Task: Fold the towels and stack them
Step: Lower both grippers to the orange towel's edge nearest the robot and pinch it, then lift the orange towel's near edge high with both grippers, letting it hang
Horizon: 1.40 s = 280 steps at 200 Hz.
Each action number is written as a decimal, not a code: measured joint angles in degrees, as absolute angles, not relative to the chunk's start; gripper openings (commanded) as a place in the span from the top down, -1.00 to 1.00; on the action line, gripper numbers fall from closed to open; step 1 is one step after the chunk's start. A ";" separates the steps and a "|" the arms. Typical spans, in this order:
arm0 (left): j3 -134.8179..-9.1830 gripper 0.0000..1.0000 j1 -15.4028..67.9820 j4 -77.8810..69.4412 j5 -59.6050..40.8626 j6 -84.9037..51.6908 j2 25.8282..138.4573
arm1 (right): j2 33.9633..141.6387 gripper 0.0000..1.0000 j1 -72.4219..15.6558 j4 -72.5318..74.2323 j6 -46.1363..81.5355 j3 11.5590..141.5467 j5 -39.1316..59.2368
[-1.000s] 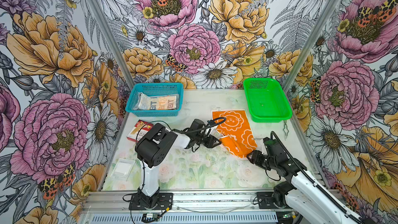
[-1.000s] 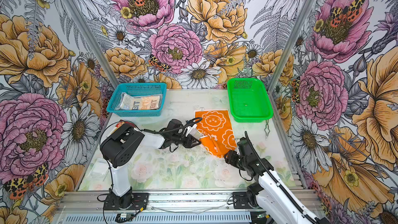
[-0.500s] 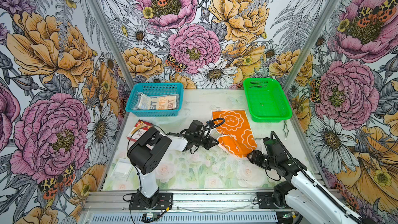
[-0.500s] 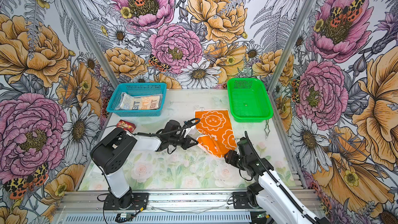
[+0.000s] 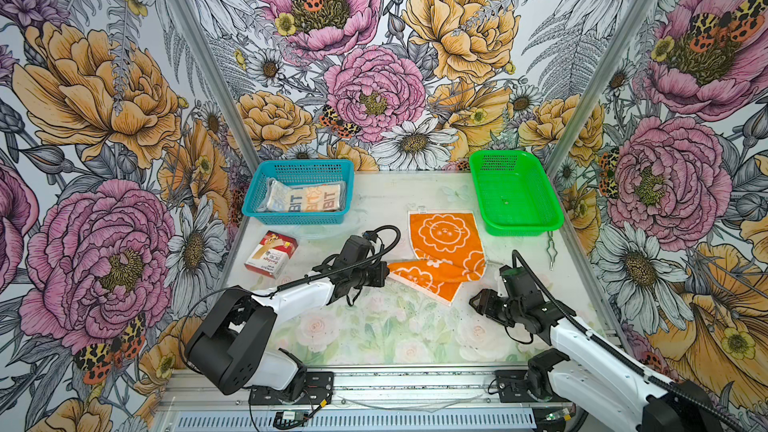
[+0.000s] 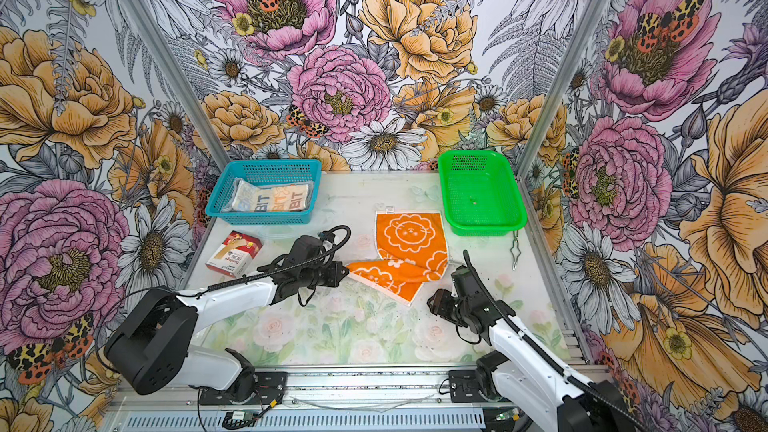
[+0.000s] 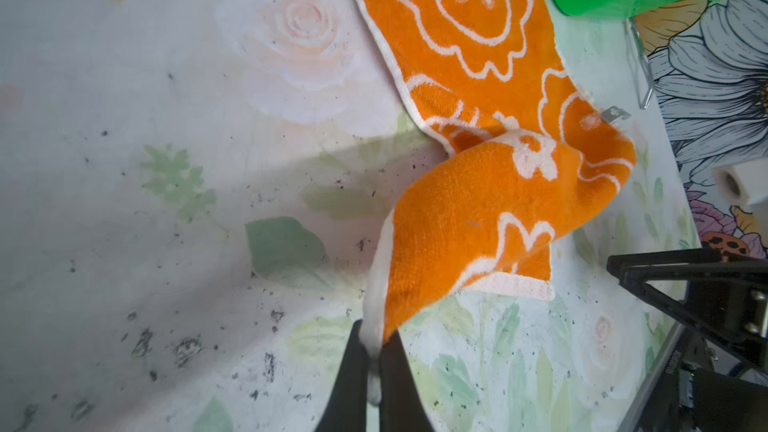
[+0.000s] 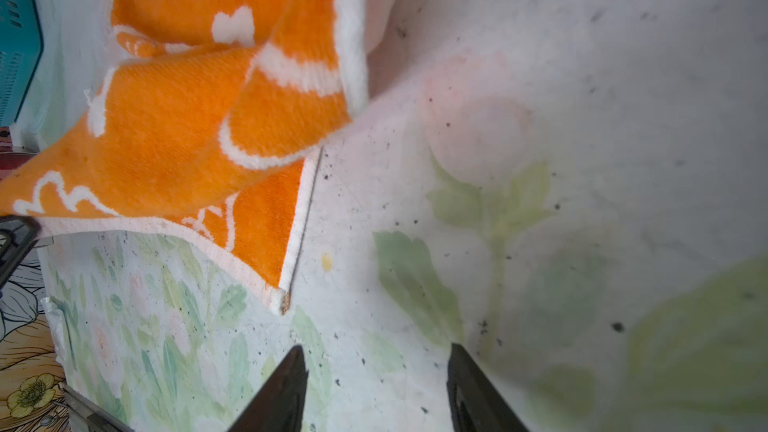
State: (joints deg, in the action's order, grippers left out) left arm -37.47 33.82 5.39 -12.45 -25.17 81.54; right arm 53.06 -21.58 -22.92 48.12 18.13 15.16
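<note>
The orange towel lies on the table, right of the middle and just on the near side of the green basket. Its near left corner is pinched by the left gripper, whose jaws are closed on the white hem only, and this corner is lifted a little and curled over. The right gripper is held open and empty above the table, near the towel's near right corner but apart from it. The cream towel is seen folded inside the blue basket, far left.

Several faults can be expected from here. Very little cloth is held, so the hem may slip out if the corner is pulled quickly. Only one corner is gripped, so the fold may be laid crooked, with the edges not matched. If the corner is carried low, the whole towel may be dragged instead of folded, possibly against the green basket. A crease is already formed in the near part and may be pressed in. If the right gripper is lowered carelessly, the near right corner may be pushed aside.
</note>
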 measured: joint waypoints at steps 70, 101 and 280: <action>-35.73 1.00 33.82 6.26 -12.47 -25.63 81.36 | 63.66 -0.09 -32.53 2.74 61.30 14.72 13.17; -35.51 1.00 33.82 6.24 -12.47 -25.63 80.60 | 62.98 -0.09 -36.69 1.96 64.79 14.83 9.15; -32.95 1.00 33.82 4.49 -13.96 -26.70 79.09 | 73.89 1.00 -41.71 3.03 70.28 20.23 6.66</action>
State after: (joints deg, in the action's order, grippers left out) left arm -32.95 33.82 4.49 -13.96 -26.70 79.09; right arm 73.89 -41.71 3.03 70.28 20.23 6.66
